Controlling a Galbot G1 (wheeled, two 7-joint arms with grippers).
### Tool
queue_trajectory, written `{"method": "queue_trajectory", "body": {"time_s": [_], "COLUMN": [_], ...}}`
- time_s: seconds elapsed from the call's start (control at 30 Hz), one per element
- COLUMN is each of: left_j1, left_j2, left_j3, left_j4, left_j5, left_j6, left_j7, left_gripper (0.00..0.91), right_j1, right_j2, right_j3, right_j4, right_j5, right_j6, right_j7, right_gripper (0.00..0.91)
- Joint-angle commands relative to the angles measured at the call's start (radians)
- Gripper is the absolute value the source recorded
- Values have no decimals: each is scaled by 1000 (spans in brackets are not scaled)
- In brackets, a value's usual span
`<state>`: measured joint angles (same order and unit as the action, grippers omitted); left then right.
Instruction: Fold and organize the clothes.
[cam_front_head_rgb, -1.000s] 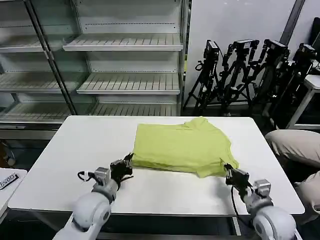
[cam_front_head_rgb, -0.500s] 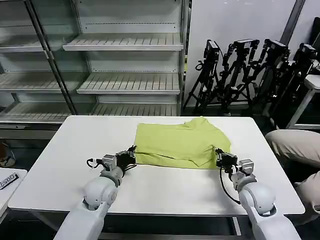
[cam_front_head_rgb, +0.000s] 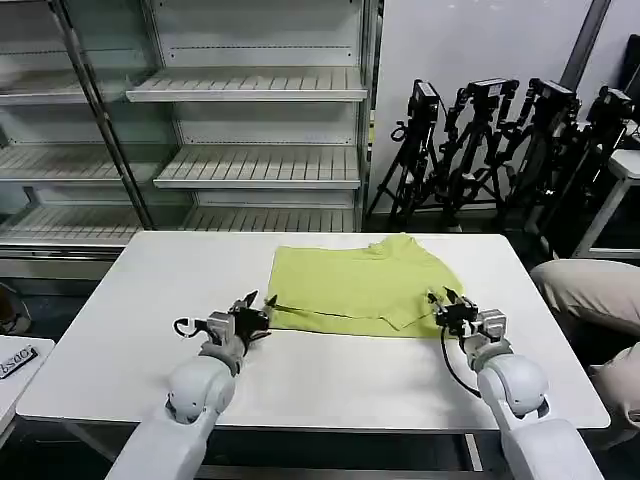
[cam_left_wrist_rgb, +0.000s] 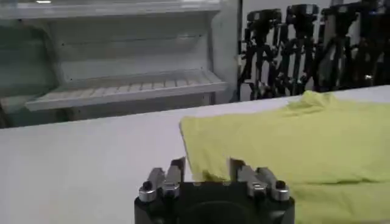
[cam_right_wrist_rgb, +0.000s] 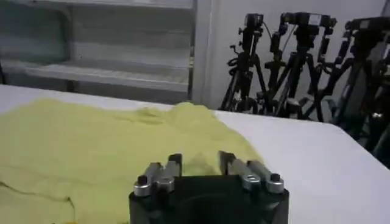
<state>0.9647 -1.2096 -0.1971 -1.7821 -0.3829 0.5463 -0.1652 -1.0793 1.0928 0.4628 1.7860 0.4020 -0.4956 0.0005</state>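
The lime yellow-green T-shirt (cam_front_head_rgb: 365, 285) lies folded on the white bench (cam_front_head_rgb: 150, 300), in the far middle part of it, a little toward the robot's right. Its near edge runs almost straight across the bench, and a small rounded bump of fabric stands up at the far edge.

The left end effector (cam_front_head_rgb: 257, 317) is low over the bench, at the near left corner of the T-shirt. Its fingers are spread apart with a clear gap, and they hold nothing. In the left wrist view the left end effector (cam_left_wrist_rgb: 207, 172) points at this corner, and the fabric edge (cam_left_wrist_rgb: 274, 146) lies just in front of the fingertips; I cannot tell if they touch it.

The right end effector (cam_front_head_rgb: 447, 303) is at the near right corner of the T-shirt, at the edge of the fabric. Its fingers also stand apart and are empty. In the right wrist view the right end effector (cam_right_wrist_rgb: 200, 161) has the T-shirt (cam_right_wrist_rgb: 91, 146) spread directly ahead of it and toward the robot's left.

Behind the bench stand empty metal shelves (cam_front_head_rgb: 250, 90) and a group of black tripods (cam_front_head_rgb: 500, 140).
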Motion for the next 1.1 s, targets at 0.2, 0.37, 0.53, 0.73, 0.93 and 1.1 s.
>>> {"method": "queue_trajectory", "body": {"time_s": [0.2,0.37,0.53,0.73,0.93,1.1], "left_j1": [32,29,23,125,403,638], "left_j2": [30,26,24,47,120,158], "left_j3": [24,32,38,15,-148,-306], "left_j4": [33,44,53,-55,-299,-456], "left_j5": [-25,-31,-30,25,40,23], "left_j6": [34,34,33,33,32,30], "left_j7": [-48,-46,-43,-28,-13,35], "left_gripper": [20,20,0,0,0,10], "right_j1": [-145,-135,-124,-193,-308,-429], "right_j2": [-34,-31,-32,-44,-58,-57], "right_j3": [59,48,48,60,92,137], "right_j4": [65,38,31,133,281,371], "right_j5": [82,94,117,81,65,45], "right_j6": [-82,-83,-83,-78,-60,-55], "right_j7": [13,26,25,7,-5,-38], "right_gripper": [0,0,0,0,0,0]}}
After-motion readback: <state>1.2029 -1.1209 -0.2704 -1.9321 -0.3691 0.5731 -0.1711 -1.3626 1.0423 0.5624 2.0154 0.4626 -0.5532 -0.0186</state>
